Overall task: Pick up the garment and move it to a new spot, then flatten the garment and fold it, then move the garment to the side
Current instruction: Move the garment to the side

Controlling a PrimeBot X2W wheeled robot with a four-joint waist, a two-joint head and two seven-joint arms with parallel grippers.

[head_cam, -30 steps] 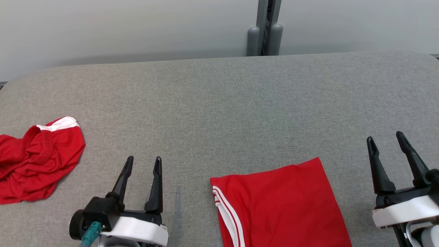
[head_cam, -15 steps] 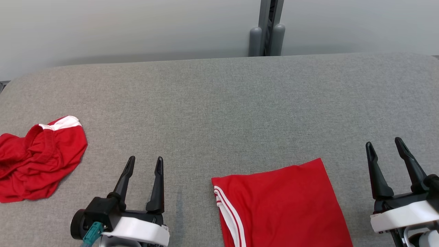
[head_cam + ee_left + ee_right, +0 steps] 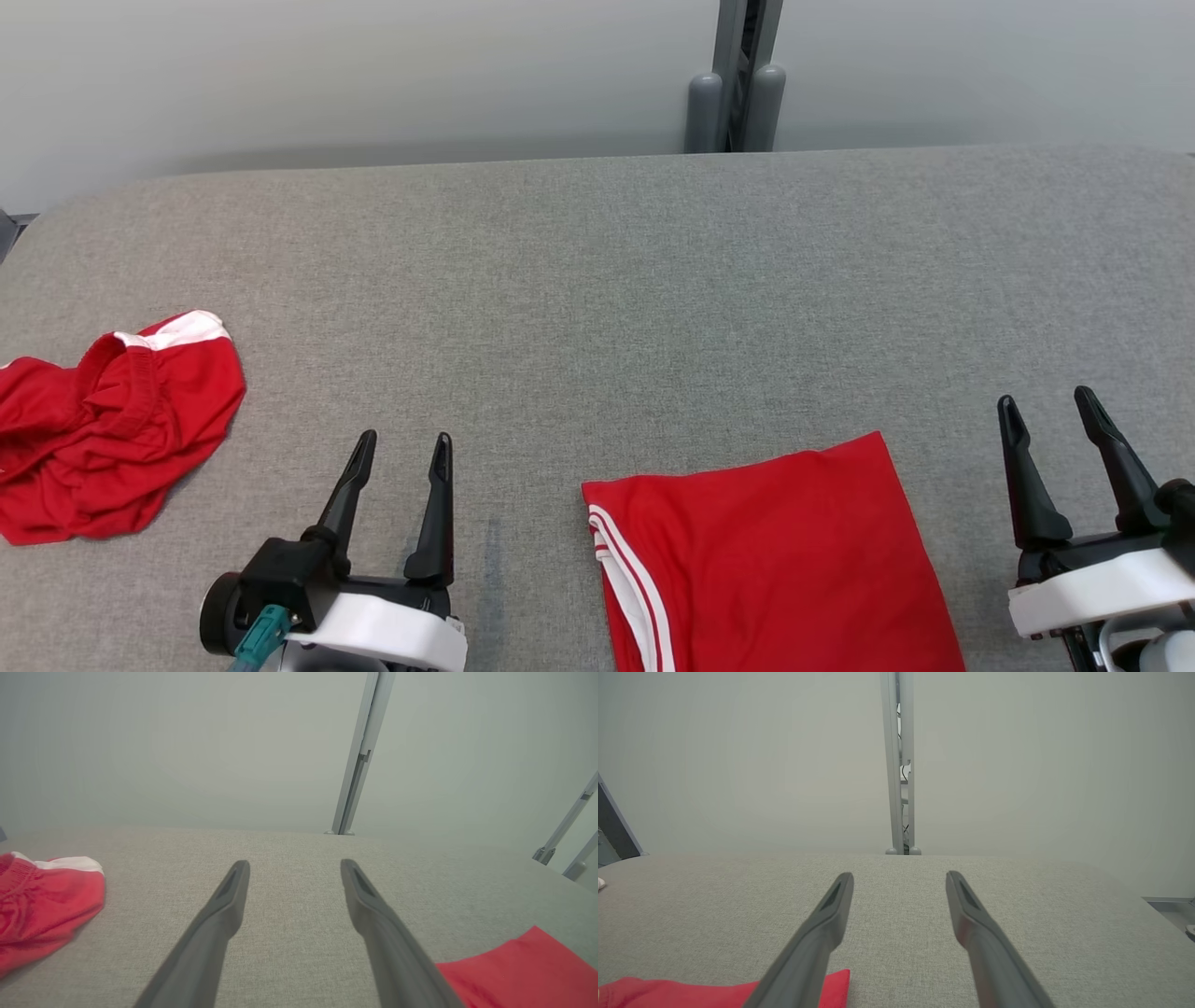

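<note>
Head view looks down on the table (image 3: 597,280); the 2 wrist views skim low across it.

Left claw (image 3: 404,439) and right claw (image 3: 1044,399): black tapered fingers (image 3: 434,509), white cuffs (image 3: 383,630)

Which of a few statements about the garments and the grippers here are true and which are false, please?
1. The folded red garment lies between the left gripper and the right gripper. True.
2. The left gripper is shut on the crumpled red garment. False: it is open and empty, and that garment lies apart, to its left.
3. The crumpled red garment has a white band at its edge. True.
4. The right gripper holds a corner of the folded red garment. False: it is open and holds nothing, to the right of that garment.
5. Both garments lie on a bare wooden table. False: they lie on a grey cloth-covered surface.
</note>
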